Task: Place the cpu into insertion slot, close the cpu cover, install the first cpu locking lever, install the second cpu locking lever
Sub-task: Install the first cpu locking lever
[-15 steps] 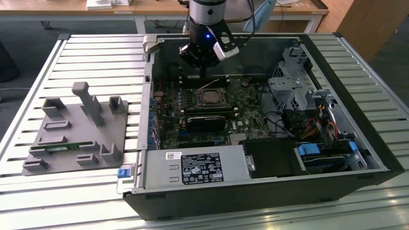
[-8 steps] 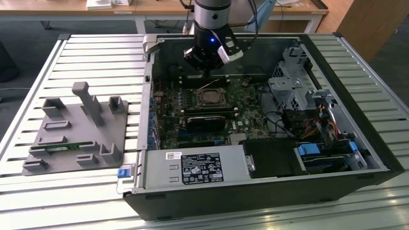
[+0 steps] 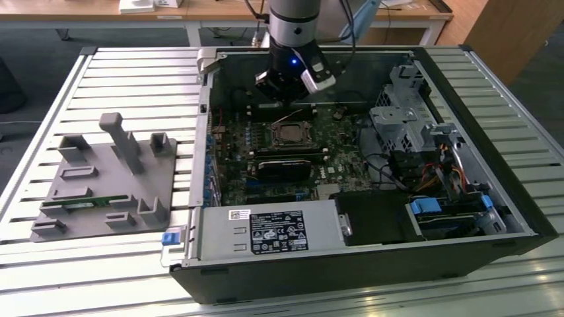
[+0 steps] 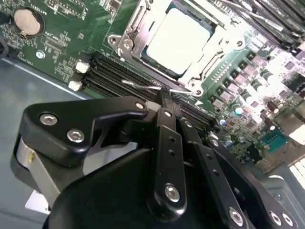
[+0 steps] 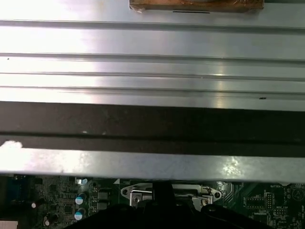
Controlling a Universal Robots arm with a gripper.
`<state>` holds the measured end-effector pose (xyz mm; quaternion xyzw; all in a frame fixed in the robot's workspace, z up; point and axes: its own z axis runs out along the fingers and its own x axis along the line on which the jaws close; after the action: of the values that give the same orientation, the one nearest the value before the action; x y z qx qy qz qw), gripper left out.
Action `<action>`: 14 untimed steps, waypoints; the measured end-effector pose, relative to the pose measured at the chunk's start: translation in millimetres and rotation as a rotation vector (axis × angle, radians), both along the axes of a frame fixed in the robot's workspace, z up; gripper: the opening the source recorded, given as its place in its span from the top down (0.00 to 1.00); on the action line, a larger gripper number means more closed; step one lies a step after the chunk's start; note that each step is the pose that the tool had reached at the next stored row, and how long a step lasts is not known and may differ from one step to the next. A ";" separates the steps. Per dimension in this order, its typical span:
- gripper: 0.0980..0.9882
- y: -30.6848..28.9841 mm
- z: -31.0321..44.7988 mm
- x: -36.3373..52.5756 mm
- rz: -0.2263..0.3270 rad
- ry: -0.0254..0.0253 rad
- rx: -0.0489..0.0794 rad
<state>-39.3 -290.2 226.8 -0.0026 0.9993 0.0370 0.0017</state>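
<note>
Cpu (image 4: 178,38) is sitting in insertion slot (image 3: 276,136), cpu cover (image 4: 129,42) lying flat over it. We're seeing fingers (image 4: 164,125) pinched together beside the wire locking lever (image 4: 143,86); they're not gripping it.

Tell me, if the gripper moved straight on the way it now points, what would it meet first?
Most likely the thin wire locking lever just before the gripper, at the edge of the cpu cover; depth is unclear, so it may already touch it.
</note>
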 end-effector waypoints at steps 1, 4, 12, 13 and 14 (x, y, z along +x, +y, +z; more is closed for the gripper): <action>0.99 0.0 -0.5 0.3 0.000 0.0000 0.000; 0.99 0.2 -1.9 2.8 0.000 0.0001 0.000; 0.99 3.8 -5.7 7.9 0.000 -0.0001 0.000; 0.99 4.0 -6.3 8.6 0.000 -0.0001 0.000; 0.99 4.1 -6.8 9.3 0.000 -0.0001 0.000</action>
<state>-30.0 -286.1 220.1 -0.0028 0.9993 0.0371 0.0018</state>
